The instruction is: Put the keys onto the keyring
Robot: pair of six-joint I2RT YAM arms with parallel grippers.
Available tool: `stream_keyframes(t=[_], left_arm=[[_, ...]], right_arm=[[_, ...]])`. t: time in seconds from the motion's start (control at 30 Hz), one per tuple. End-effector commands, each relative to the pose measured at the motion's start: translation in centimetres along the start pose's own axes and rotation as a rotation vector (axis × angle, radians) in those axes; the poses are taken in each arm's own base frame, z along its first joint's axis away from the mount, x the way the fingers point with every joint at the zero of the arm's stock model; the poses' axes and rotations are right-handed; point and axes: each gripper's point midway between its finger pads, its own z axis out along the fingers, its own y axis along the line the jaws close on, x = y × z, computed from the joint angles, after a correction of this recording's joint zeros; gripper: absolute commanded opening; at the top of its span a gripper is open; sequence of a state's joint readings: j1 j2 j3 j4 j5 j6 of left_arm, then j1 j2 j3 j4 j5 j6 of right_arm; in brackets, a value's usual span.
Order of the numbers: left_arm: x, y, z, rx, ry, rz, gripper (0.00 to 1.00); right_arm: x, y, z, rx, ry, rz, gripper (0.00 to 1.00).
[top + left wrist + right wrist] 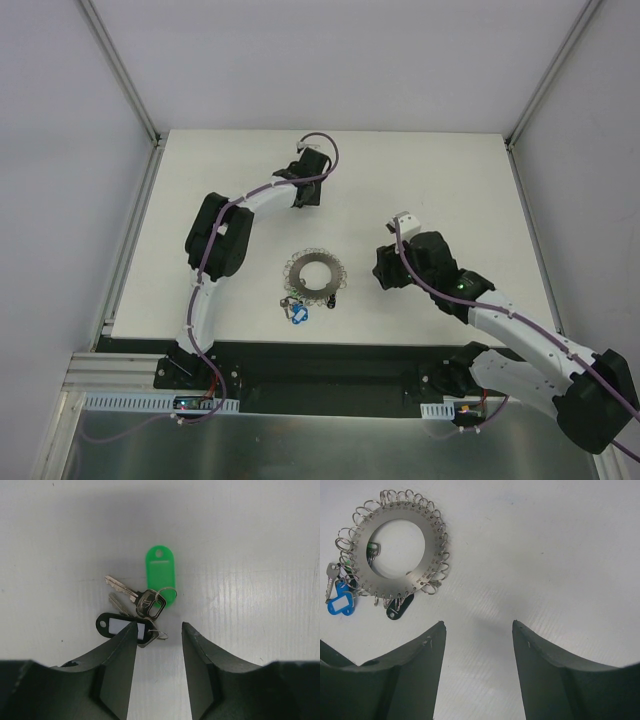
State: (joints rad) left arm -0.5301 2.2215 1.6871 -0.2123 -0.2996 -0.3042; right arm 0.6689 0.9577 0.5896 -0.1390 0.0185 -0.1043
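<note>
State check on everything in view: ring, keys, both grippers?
keyring: flat on table, some loops filled.
blue key: at the ring's rim, looks hooked on.
black key by ring: at its rim, looks hooked on.
green key: loose on table, off the ring.
loose black key: beside the green one, off the ring.
left gripper: open, empty, over the loose keys.
right gripper: open, empty.

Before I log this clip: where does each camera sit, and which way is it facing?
Top external: fixed above and behind the bases, looking down at the table; both arms show, the keyring between them.
Left wrist: on the left arm, facing down past the open left gripper at loose keys with green and black tags.
Right wrist: on the right arm, facing down past the open right gripper at the keyring.
Shared: top external and right wrist both show the keyring.
</note>
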Motion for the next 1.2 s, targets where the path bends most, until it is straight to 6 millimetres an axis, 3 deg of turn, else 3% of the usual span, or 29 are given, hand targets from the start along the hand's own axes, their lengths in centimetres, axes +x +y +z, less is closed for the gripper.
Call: stream_keyframes(t=[0.0,0.13,0.63,0.7,0.9,1.03,1.17], left_arm=[[-0.8,0.2,-0.2,-0.040,-0.001,-0.020,0.40],[-0.7,0.4,-0.2,-0.052,0.013,-0.014,0.35],[1.1,0.7,0.2,-0.031,0.109,-0.003,0.31],[1.3,0.9,0.2,-0.034,0.118,-0.004,0.23],[1.7,1.2,0.0,-0.033,0.127,0.012,0.14],[1.3,0.8,-0.9,0.003,0.124,0.020,0.01],[1.8,0.3,-2.4,0.056,0.139,0.047,0.00]], right_arm=[[-0.8,-0.1,-0.4,-0.001,-0.040,0.015,0.59],[-0.7,-0.2,-0.5,0.001,-0.042,0.015,0.59],[-0.8,-0.3,-0.6,0.001,-0.046,0.017,0.59],[-0.7,-0.3,-0.6,-0.001,-0.046,0.019,0.59],[-1.0,-0.2,-0.7,-0.003,-0.050,0.019,0.59],[-1.2,-0.2,-0.7,-0.002,-0.053,0.020,0.59],[-1.3,-0.2,-0.9,-0.003,-0.058,0.018,0.59]])
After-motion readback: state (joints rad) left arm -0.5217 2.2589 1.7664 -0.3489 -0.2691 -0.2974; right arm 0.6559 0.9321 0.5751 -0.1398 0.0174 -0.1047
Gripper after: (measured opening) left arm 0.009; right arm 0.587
